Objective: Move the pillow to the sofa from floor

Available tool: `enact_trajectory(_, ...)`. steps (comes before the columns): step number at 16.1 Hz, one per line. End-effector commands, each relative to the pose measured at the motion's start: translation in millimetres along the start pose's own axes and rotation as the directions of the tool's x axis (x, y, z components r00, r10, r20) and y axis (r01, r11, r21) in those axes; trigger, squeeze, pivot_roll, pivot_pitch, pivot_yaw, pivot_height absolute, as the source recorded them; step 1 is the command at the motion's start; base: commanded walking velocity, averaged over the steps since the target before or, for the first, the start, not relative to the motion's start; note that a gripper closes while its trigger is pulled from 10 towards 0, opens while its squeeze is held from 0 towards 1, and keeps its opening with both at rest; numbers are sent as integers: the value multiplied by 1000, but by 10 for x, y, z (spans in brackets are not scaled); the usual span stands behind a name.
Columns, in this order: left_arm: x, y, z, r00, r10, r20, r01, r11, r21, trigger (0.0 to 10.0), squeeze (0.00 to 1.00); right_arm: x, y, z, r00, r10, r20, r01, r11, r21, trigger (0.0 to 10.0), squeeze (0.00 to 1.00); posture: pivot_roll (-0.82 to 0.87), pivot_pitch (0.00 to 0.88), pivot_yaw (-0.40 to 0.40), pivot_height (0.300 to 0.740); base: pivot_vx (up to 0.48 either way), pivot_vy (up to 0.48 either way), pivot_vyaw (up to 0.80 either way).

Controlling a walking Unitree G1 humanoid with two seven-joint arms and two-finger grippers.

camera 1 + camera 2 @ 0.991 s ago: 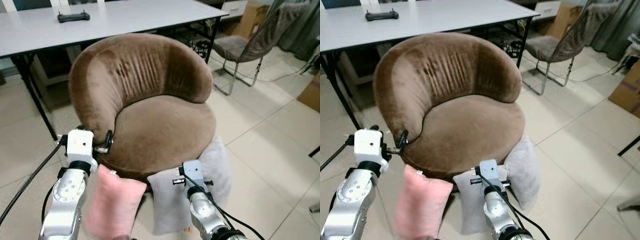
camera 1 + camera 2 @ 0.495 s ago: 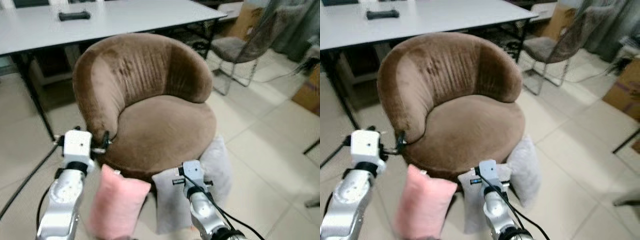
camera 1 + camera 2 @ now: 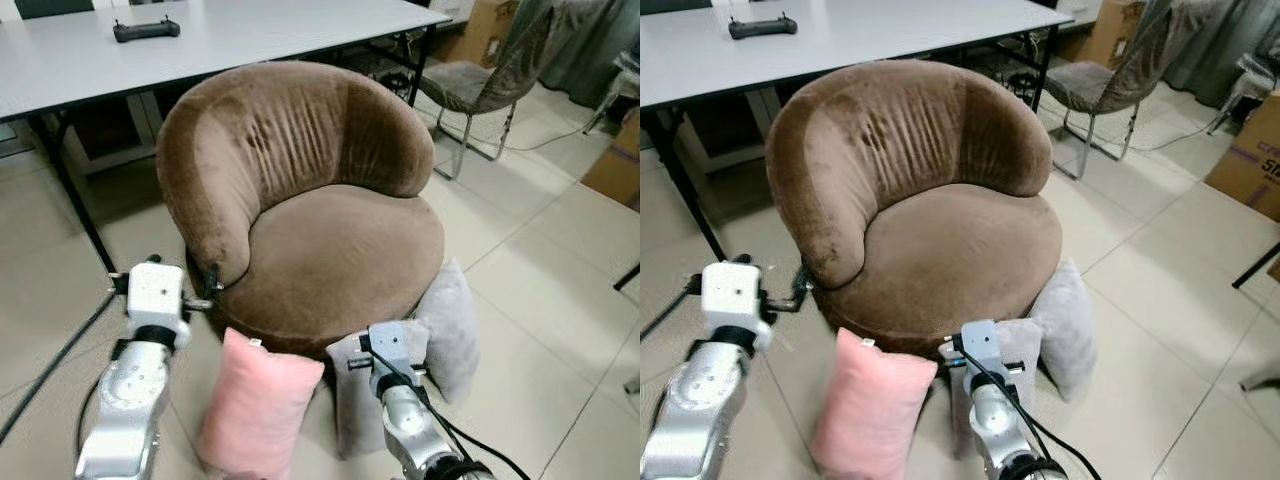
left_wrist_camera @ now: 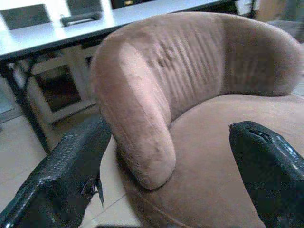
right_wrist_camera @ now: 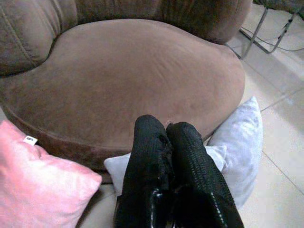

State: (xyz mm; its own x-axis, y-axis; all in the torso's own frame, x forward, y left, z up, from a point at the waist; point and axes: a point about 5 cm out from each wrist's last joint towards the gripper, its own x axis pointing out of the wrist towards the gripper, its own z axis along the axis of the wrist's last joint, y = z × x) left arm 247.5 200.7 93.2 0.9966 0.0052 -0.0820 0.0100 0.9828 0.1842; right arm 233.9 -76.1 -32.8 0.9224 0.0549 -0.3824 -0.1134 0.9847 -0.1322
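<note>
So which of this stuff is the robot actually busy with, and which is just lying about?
For the job:
pink pillow
grey pillows
brown sofa
left gripper, open
right gripper, shut

Just lying about:
white table
controller
grey chair
cardboard box

Wide, bare brown seat (image 3: 340, 250) on the sofa, open from the front. Curved backrest (image 3: 290, 130) walling off rear and left side. Pink pillow (image 3: 258, 405) and two grey pillows (image 3: 445, 330) crowding the floor along the sofa's front edge. White table (image 3: 200, 40) close behind.
</note>
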Motion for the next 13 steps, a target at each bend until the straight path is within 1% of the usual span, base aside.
enact_trajectory(1, 7, -11, 36, 1000, -11, 8, 11, 1000, 9, 10000, 0, -129, 251, -92, 998, 46, -38, -44, 998, 43, 10000, 0, 51, 0, -20, 740, 0, 330, 0)
enact_trajectory(2, 8, -7, 36, 1000, -10, 8, 10, 1000, 10, 10000, 0, -129, 250, -93, 998, 45, -39, -44, 998, 45, 10000, 0, 51, 0, -20, 740, 0, 330, 0)
enact_trajectory(3, 13, 7, 41, 1000, -9, 9, 9, 1000, 13, 10000, 0, -130, 250, -96, 998, 44, -44, -42, 998, 51, 10000, 0, 51, 0, -19, 740, 0, 330, -569)
enact_trajectory(13, 50, 36, 63, 1000, -17, 14, 17, 999, 30, 10000, 0, -136, 252, -99, 998, 33, -44, -30, 997, 66, 10000, 0, 49, 0, -8, 740, 0, 327, -800)
